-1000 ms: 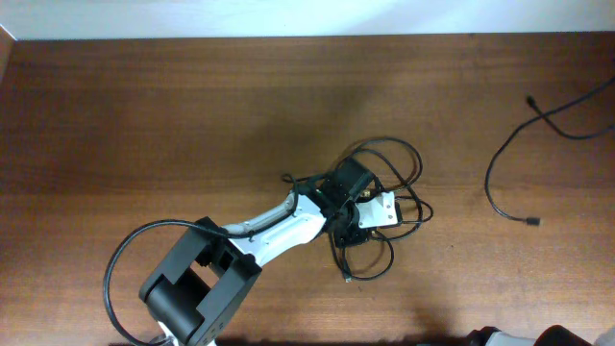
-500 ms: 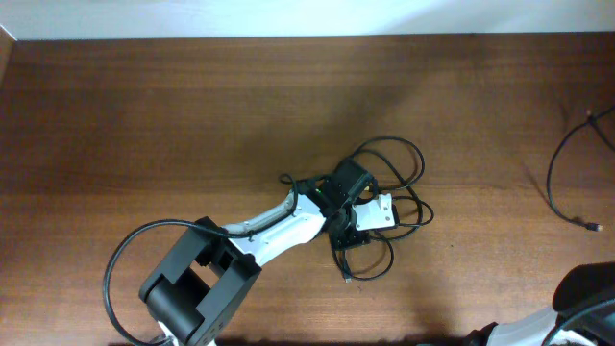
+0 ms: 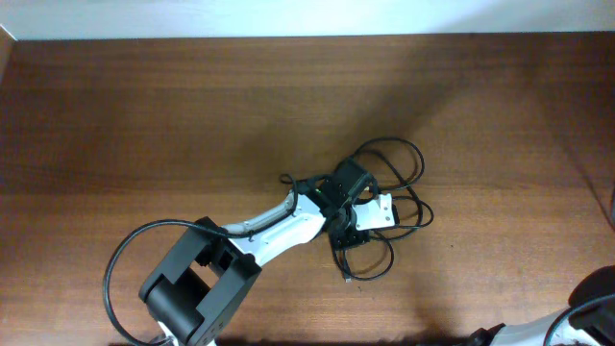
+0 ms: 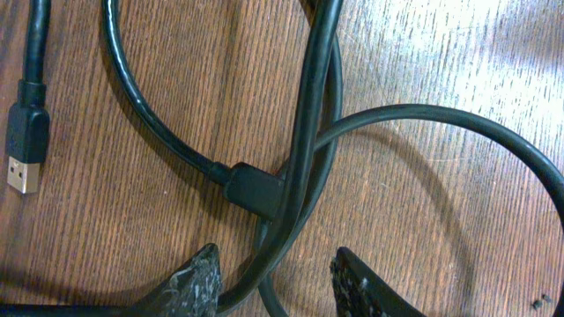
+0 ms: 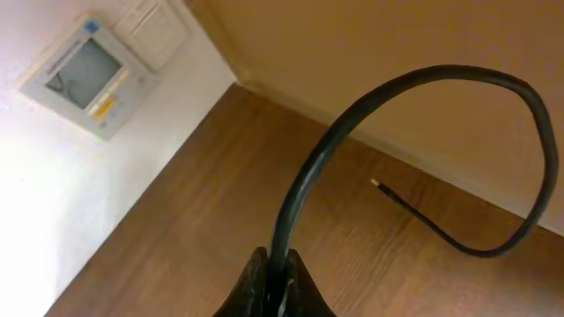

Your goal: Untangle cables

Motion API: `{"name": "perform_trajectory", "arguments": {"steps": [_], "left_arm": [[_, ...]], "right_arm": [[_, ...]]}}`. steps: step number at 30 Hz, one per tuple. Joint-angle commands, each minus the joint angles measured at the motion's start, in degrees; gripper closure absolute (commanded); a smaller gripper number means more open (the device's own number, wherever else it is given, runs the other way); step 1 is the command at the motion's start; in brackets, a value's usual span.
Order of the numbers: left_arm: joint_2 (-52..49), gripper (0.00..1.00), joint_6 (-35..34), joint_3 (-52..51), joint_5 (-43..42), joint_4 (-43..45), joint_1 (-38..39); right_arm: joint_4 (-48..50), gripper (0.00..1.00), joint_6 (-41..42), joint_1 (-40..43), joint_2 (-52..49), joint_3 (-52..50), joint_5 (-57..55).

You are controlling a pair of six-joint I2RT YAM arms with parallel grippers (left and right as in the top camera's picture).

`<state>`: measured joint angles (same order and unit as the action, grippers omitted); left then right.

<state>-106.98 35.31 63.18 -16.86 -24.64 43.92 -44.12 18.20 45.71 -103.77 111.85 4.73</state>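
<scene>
Currently, the cable tangle (image 3: 384,207) lies on the table (image 3: 144,115) just right of centre, toward the near side. The left gripper (image 4: 278,286) is positioned over it in the released state: its fingers (image 4: 196,283) stand apart on either side of two crossing strands. A moulded connector body (image 4: 254,189) sits at the crossing, just beyond the fingers. A USB plug (image 4: 25,150) lies apart at the left. The right arm (image 3: 596,309) shows only at the near right corner. The right gripper (image 5: 271,280) is clenched on a separate cable (image 5: 441,76), which arcs up and over and ends in a silver tip (image 5: 374,183).
</scene>
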Motion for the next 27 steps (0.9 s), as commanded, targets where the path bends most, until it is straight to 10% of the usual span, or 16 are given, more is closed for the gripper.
{"name": "perform_trajectory", "arguments": {"steps": [1, 4, 14, 22, 27], "left_arm": [[-0.4, 0.59, 0.0, 0.4, -0.3, 0.0, 0.1], [-0.4, 0.60, 0.0, 0.4, -0.3, -0.1, 0.2], [-0.4, 0.63, 0.0, 0.4, -0.3, -0.1, 0.3], [-0.4, 0.60, 0.0, 0.4, -0.3, 0.0, 0.3], [-0.1, 0.44, -2.8, 0.9, -1.6, 0.8, 0.3]], "right_arm": [[-0.5, 0.96, -0.2, 0.4, 0.1, 0.9, -0.3], [-1.7, 0.76, -0.2, 0.4, -0.5, 0.8, -0.3], [-4.9, 0.73, 0.3, 0.4, -3.6, 0.5, -0.3], [-6.2, 0.18, 0.2, 0.4, -3.6, 0.5, 3.8], [-9.5, 0.03, -3.0, 0.4, -3.6, 0.6, 15.3]]}}
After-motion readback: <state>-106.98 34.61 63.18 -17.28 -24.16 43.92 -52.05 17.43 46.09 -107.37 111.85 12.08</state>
